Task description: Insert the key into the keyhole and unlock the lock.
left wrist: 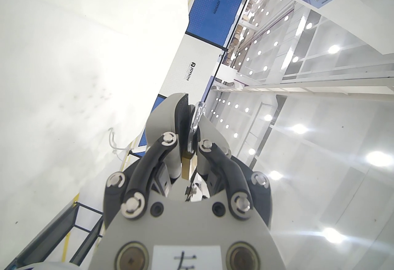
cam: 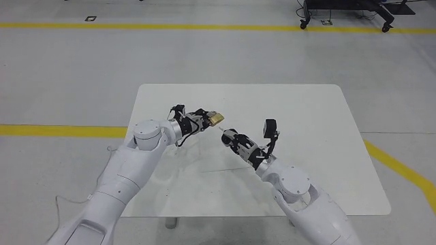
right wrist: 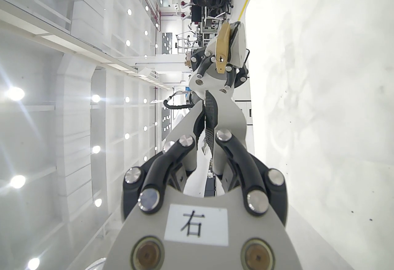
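Brass padlock is pinched in the left gripper above the table. Its long axis aims the keyhole at the right gripper just beside, whose fingers are pressed together.

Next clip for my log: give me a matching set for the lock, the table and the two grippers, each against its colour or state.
Things:
1 lock
2 table
3 left gripper
4 right gripper

Colour or state:
a white
b shut, aimed at the lock
c brass body
d shut on the lock

Pairs: 1-c, 2-a, 3-d, 4-b
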`<act>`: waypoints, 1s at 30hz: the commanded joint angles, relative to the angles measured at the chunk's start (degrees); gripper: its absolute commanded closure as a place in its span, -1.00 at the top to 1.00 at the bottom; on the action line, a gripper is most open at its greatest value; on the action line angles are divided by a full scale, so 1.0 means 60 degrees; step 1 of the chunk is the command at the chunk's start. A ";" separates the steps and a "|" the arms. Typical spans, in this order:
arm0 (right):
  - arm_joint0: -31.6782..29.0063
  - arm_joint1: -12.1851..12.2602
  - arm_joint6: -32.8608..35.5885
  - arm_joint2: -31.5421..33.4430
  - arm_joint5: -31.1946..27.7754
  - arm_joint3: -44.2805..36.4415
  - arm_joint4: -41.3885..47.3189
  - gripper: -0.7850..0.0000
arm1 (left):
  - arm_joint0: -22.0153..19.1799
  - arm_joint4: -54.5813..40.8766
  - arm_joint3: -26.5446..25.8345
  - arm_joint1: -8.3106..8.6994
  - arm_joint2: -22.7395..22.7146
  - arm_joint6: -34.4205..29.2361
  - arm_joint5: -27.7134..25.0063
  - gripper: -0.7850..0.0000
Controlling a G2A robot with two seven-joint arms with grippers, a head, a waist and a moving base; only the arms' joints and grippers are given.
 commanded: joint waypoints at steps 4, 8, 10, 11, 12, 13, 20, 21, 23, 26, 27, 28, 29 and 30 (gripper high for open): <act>0.0170 -0.0074 -0.0195 -0.0121 0.0206 0.0210 -0.0037 -1.00 | 0.0005 0.0087 -0.0002 -0.0020 0.0007 -0.0099 -0.0017 -1.00; 0.0225 -0.0135 -0.0543 -0.0165 0.0277 0.0287 -0.0103 -1.00 | 0.0006 0.0121 0.0017 -0.0036 -0.0015 -0.0123 -0.0024 -1.00; 0.0208 -0.0156 -0.0721 -0.0143 0.0262 0.0264 -0.0136 -1.00 | 0.0011 0.0162 0.0017 -0.0045 -0.0012 -0.0120 -0.0031 -1.00; 0.0192 -0.0164 -0.0794 -0.0131 0.0252 0.0240 -0.0155 -1.00 | 0.0012 0.0207 0.0008 -0.0050 0.0000 -0.0106 -0.0041 -1.00; 0.0174 -0.0174 -0.0870 -0.0113 0.0269 0.0235 -0.0180 -1.00 | 0.0020 0.0266 0.0001 -0.0058 0.0019 -0.0088 -0.0053 -1.00; 0.0172 -0.0178 -0.0906 -0.0106 0.0293 0.0240 -0.0205 -1.00 | 0.0025 0.0284 -0.0005 -0.0062 0.0025 -0.0085 -0.0066 -1.00; 0.0219 -0.0244 -0.1207 -0.0084 0.0549 0.0305 -0.0349 -1.00 | 0.0012 0.0407 0.0024 -0.0112 0.0074 -0.0040 -0.0046 -1.00; 0.0233 -0.0257 -0.1239 -0.0088 0.0615 0.0322 -0.0363 -1.00 | 0.0010 0.0425 0.0034 -0.0119 0.0072 -0.0036 -0.0053 -1.00; 0.0266 -0.0275 -0.1305 -0.0078 0.0685 0.0365 -0.0379 -1.00 | 0.0008 0.0455 0.0041 -0.0127 0.0066 -0.0014 -0.0084 -1.00; 0.0312 -0.0312 -0.1391 -0.0080 0.0760 0.0426 -0.0375 -1.00 | 0.0002 0.0505 0.0057 -0.0141 0.0061 -0.0001 -0.0108 -1.00; 0.0329 -0.0325 -0.1374 -0.0082 0.0781 0.0451 -0.0363 -1.00 | 0.0002 0.0513 0.0065 -0.0147 0.0055 -0.0006 -0.0110 -1.00; 0.0338 -0.0331 -0.1355 -0.0087 0.0804 0.0465 -0.0360 -1.00 | 0.0001 0.0521 0.0071 -0.0150 0.0053 -0.0011 -0.0106 -1.00; 0.0353 -0.0341 -0.1288 -0.0099 0.0830 0.0473 -0.0335 -1.00 | -0.0003 0.0520 0.0081 -0.0155 0.0047 -0.0012 -0.0086 -1.00; 0.0369 -0.0351 -0.1224 -0.0097 0.0827 0.0484 -0.0316 -1.00 | -0.0008 0.0532 0.0091 -0.0161 0.0045 -0.0018 -0.0067 -1.00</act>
